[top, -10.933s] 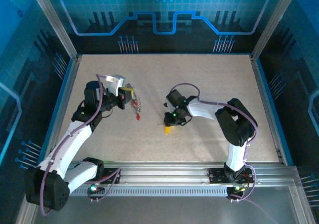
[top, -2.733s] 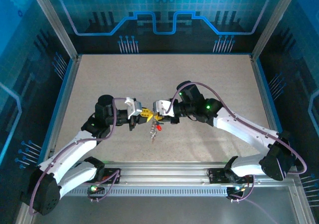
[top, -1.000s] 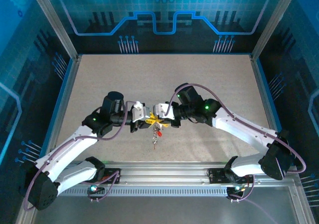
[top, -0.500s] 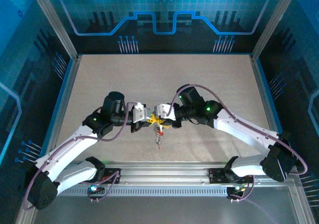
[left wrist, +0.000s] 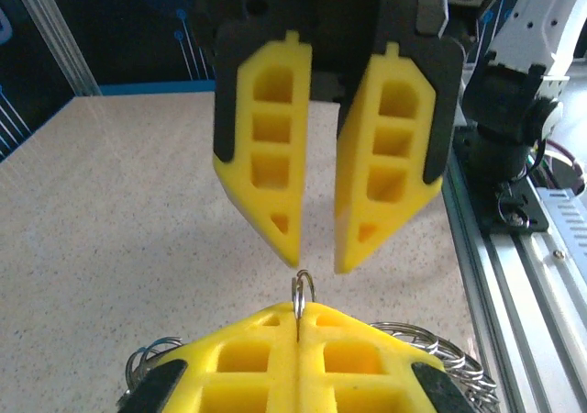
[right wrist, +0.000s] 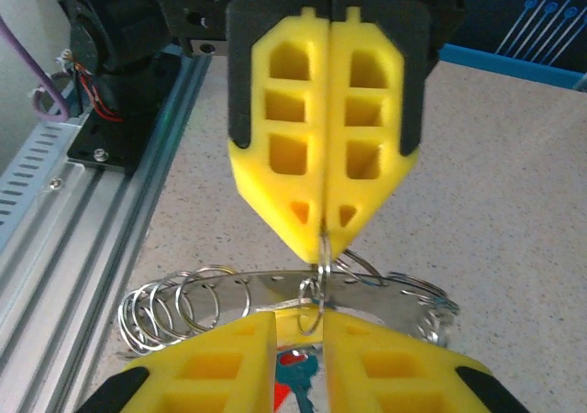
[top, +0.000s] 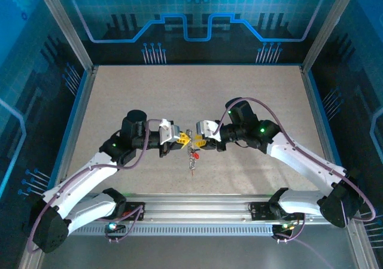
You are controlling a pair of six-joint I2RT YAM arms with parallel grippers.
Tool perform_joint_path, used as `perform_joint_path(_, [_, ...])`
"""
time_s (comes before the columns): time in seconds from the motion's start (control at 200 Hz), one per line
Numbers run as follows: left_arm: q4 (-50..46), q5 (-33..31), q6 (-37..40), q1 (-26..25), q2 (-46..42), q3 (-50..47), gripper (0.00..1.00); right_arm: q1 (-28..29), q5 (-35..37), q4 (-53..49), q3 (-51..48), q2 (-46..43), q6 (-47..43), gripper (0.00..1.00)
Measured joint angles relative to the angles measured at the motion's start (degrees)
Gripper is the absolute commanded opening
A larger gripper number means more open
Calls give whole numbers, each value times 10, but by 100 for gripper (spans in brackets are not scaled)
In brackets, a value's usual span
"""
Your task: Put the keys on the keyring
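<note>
The keyring [right wrist: 386,295] is a curved metal band strung with several silver split rings. In the top view it dangles as a dark chain [top: 191,155] between the two grippers. My left gripper [left wrist: 300,307] is shut on one small split ring [left wrist: 302,289], which stands up out of its yellow fingertips. My right gripper [right wrist: 301,326] faces it tip to tip, its jaws a little apart, with that ring hanging in the gap. Red and blue [right wrist: 301,377] key heads hang below.
The speckled beige table [top: 251,95] lies bare around the arms. The aluminium rail [top: 197,206] with both arm bases runs along the near edge. Blue-lit enclosure walls and metal posts [top: 63,30] close in the sides and back.
My left gripper has closed on the split ring. My right gripper has opened and drawn back a little to the right, and the hanging bundle has shifted slightly right.
</note>
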Motion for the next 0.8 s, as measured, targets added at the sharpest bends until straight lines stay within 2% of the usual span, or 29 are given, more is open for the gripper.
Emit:
perform_joint_path(0.365, [90,29,-62,0,0,-33,0,0,1,19,-11,2,17,9])
perform_joint_path(0.8, [170,35,-109,0,1,-64,0,5,0,38,-16,10,28,16])
